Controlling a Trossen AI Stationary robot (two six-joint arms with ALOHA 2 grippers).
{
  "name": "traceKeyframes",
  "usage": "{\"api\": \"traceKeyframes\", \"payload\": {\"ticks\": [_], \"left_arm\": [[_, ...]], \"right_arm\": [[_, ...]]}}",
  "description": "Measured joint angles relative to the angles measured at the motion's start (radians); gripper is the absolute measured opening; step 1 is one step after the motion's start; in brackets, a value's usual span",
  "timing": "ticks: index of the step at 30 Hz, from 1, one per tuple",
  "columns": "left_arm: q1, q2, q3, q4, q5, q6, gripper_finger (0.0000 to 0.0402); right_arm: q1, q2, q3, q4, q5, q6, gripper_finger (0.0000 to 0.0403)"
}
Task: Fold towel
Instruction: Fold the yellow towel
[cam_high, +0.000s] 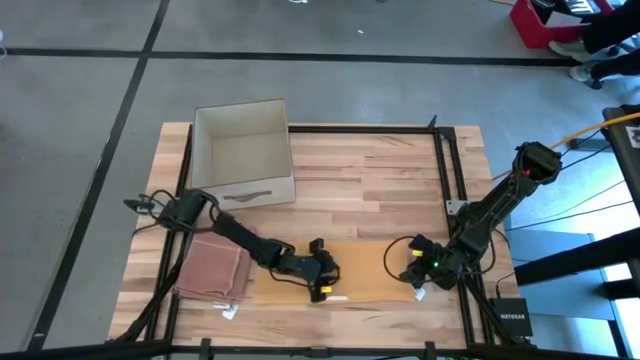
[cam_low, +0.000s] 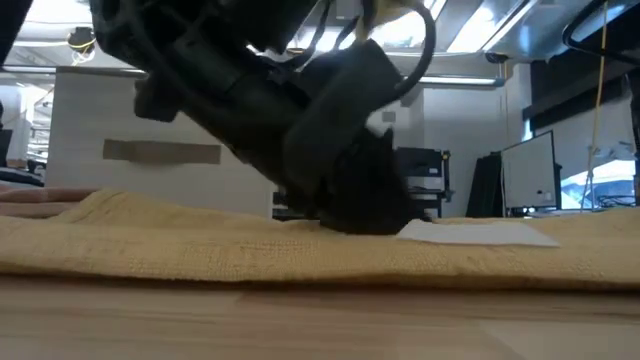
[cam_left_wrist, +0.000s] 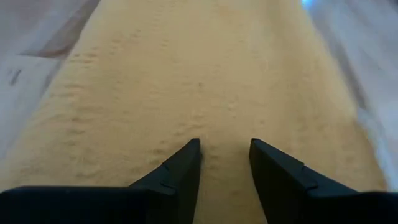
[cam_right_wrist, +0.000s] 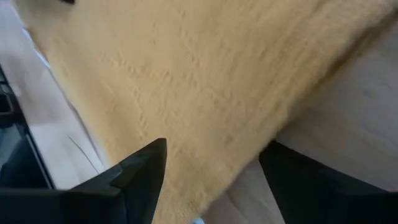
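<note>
A yellow towel (cam_high: 365, 268) lies flat along the table's near side, its long sides running left to right. My left gripper (cam_high: 322, 283) is low over it midway between its long edges. In the left wrist view that gripper (cam_left_wrist: 225, 149) is open, with only towel (cam_left_wrist: 205, 74) behind the gap. In the low view it (cam_low: 365, 222) reaches down to the towel's top (cam_low: 200, 245). My right gripper (cam_high: 415, 275) is open wide at the towel's right end. In its wrist view the fingers (cam_right_wrist: 214, 149) stand either side of the towel's edge (cam_right_wrist: 261, 143). My left gripper slants down onto the towel's upper face (cam_left_wrist: 224, 124) from the table's left, its fingers apart and nothing between them. Whether the fingertips touch the cloth, I cannot tell. My right gripper points steeply down over the towel's right-end edge. Whether it touches the cloth, I cannot tell.
A folded pinkish-brown towel (cam_high: 212, 270) lies at the near left. An open cardboard box (cam_high: 243, 150) stands at the far left. A white tag (cam_low: 470, 232) lies on the yellow towel beside my left gripper. Bare wood (cam_high: 370, 190) spans the middle and far right.
</note>
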Motion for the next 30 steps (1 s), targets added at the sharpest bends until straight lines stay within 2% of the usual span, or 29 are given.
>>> {"api": "traceKeyframes", "payload": {"ticks": [4,19,24,30], "left_arm": [[0.017,0.056,0.007,0.095,0.042,-0.043,0.0131],[0.026,0.061,0.008,0.073,0.050,-0.057,0.0131],[0.026,0.061,0.007,0.074,0.050,-0.057,0.0131],[0.026,0.061,0.006,0.075,0.050,-0.057,0.0131]], "right_arm": [[0.000,0.002,-0.009,0.026,0.027,0.007,0.0264],[-0.005,0.079,-0.013,0.182,0.165,-0.038,0.0259],[-0.004,0.122,-0.012,0.216,0.170,-0.037,0.0208],[-0.004,0.123,-0.011,0.215,0.142,-0.058,0.0098]]}}
